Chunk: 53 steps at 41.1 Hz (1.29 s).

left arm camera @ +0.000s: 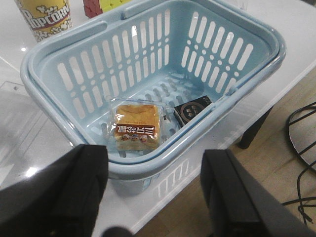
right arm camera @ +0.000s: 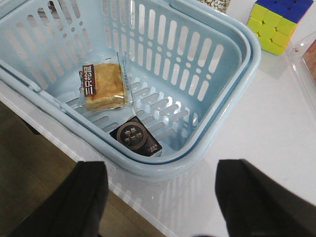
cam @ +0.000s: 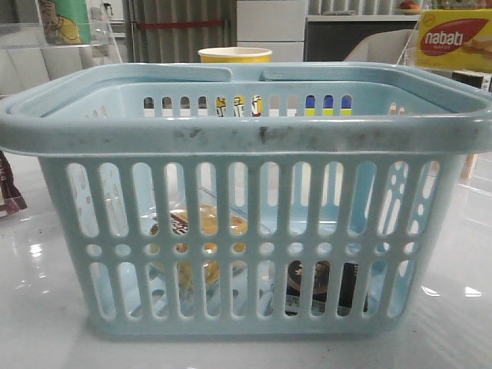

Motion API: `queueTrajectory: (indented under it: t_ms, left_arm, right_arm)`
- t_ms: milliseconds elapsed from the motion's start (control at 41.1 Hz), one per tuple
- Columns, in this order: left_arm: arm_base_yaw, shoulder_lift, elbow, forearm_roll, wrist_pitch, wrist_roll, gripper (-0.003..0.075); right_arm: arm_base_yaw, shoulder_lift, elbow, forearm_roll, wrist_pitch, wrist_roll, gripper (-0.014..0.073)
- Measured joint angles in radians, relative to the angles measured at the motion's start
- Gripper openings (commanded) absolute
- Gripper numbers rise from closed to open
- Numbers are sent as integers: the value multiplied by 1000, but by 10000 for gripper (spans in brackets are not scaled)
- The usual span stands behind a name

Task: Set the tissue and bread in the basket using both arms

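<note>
The pale blue basket [cam: 246,134] stands close in front on the white table; it also shows in the left wrist view [left arm camera: 59,44] and the right wrist view [right arm camera: 237,54]. The bagged golden bread [left arm camera: 137,126] lies flat on the basket floor, also seen in the right wrist view [right arm camera: 103,87] and through the slots in the front view [cam: 201,224]. The black tissue packet [right arm camera: 135,137] lies beside it on the floor [left arm camera: 192,109] [cam: 323,286]. My left gripper [left arm camera: 155,185] and right gripper [right arm camera: 160,197] are open and empty, held above the basket's near corners. Neither shows in the front view.
A yellow popcorn cup [left arm camera: 45,19] [cam: 234,54] and a coloured cube [right arm camera: 274,22] stand behind the basket. A yellow Nabati box [cam: 453,38] is at the back right. The table's front edge [right arm camera: 148,219], wooden floor and cables [left arm camera: 301,128] lie below the grippers.
</note>
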Motion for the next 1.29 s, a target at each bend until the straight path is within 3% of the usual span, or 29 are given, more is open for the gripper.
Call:
queueTrajectory:
  t_ms: [97,365,536,1291]
  left_arm:
    - [0,0,15,0,-18,0,444]
    - [0,0,20,0,-55,0,214]
    - [0,0,20,0,-57,0,101]
    - [34,-18,28,0,-64,0,93]
  right_arm:
    - [0,0,0,0,6,0,513]
    - [0,0,0,0,29,0,181]
    - [0,0,0,0,35,0,64]
    - [0,0,0,0,35,0,48]
